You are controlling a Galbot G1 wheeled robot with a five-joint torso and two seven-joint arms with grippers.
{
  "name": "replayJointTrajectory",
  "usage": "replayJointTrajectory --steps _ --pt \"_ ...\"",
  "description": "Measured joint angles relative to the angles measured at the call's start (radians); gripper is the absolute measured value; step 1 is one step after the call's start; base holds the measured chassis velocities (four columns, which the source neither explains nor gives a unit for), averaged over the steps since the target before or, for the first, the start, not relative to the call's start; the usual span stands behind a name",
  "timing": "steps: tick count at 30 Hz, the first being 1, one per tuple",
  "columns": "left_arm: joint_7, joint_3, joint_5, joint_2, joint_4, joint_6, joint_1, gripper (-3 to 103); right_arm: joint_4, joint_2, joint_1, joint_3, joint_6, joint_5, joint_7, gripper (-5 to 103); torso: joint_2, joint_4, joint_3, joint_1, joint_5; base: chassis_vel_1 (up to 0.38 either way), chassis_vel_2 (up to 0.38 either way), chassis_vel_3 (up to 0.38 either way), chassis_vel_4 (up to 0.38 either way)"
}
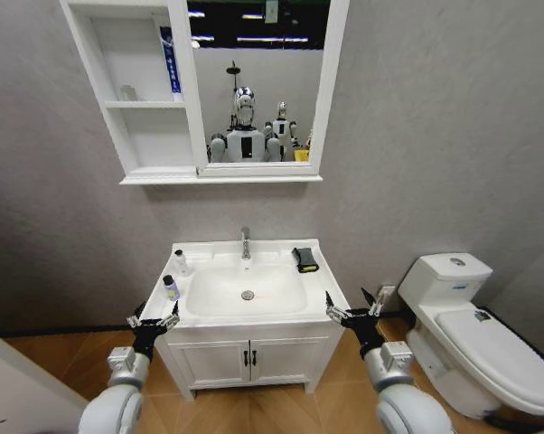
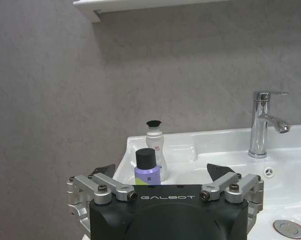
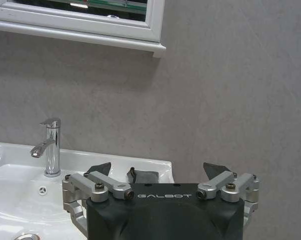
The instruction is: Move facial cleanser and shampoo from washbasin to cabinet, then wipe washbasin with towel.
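I see 2 small bottles (image 1: 175, 274) upright on the washbasin's (image 1: 245, 312) left ledge: light, rigid, slick; grip mid-body. Left pincer (image 1: 153, 321) and right pincer (image 1: 353, 312) hover wide at its front corners.

Left gripper (image 1: 153, 320) open at basin (image 1: 245, 312) corner, 8 o'clock of bowl. Two bottles (image 1: 175, 275) block the 9–10 o'clock ledge, one behind the other. Faucet (image 1: 246, 242) stands at 12. Towel (image 1: 304, 259) sits at 2. Right gripper (image 1: 351, 310) open at 4. Bowl centre and front rim are free. Cabinet (image 1: 145, 136) lower shelf open.
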Motion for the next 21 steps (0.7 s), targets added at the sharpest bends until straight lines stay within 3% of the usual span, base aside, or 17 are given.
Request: replayJointTrajectory --steps 6,21 --pt "0.003 0.042 -0.028 0.056 0.111 0.028 -0.085 100 -0.013 -0.016 0.014 -0.001 0.001 0.006 0.005 100 0.0 -0.0003 0.0 0.0 0.0 0.0 0.0 0.0 0.0" --pt "-0.024 0.062 -0.05 0.044 0.231 0.019 -0.179 100 -0.052 -0.037 0.028 0.0 0.026 0.008 0.004 100 0.0 -0.0002 0.0 0.0 0.0001 0.0 0.0 0.0 0.0"
